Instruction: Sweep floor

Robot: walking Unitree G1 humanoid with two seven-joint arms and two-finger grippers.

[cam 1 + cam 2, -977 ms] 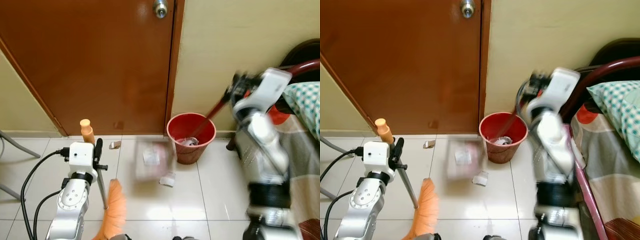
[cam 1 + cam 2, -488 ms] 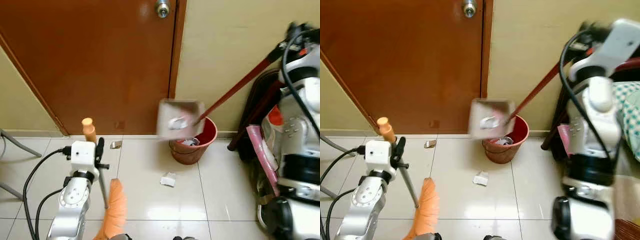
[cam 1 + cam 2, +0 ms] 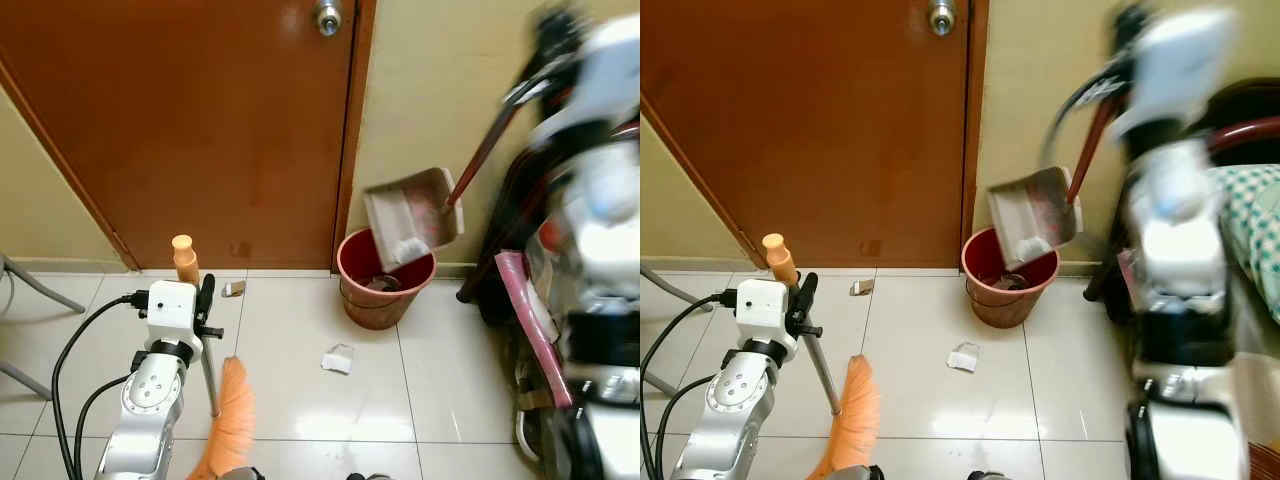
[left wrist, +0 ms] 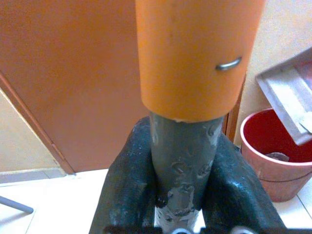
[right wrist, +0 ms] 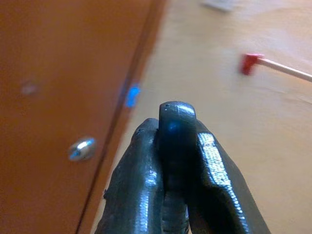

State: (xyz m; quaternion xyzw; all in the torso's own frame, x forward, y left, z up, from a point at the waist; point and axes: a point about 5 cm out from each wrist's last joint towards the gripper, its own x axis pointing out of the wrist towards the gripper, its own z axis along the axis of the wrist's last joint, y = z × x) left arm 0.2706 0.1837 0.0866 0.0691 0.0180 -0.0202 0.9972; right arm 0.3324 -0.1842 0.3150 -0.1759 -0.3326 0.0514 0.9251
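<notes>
Bright even light, glare on floor tiles (image 3: pixel 330 425), right arm (image 3: pixel 600 190) motion-blurred.

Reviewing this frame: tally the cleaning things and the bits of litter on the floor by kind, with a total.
Broom, held by the left gripper: 1
Dustpan, tipped over the bin, its handle in the right gripper: 1
Red bin: 1
White paper scrap on the tiles: 1
Small scrap by the door: 1
Total: 5
</notes>
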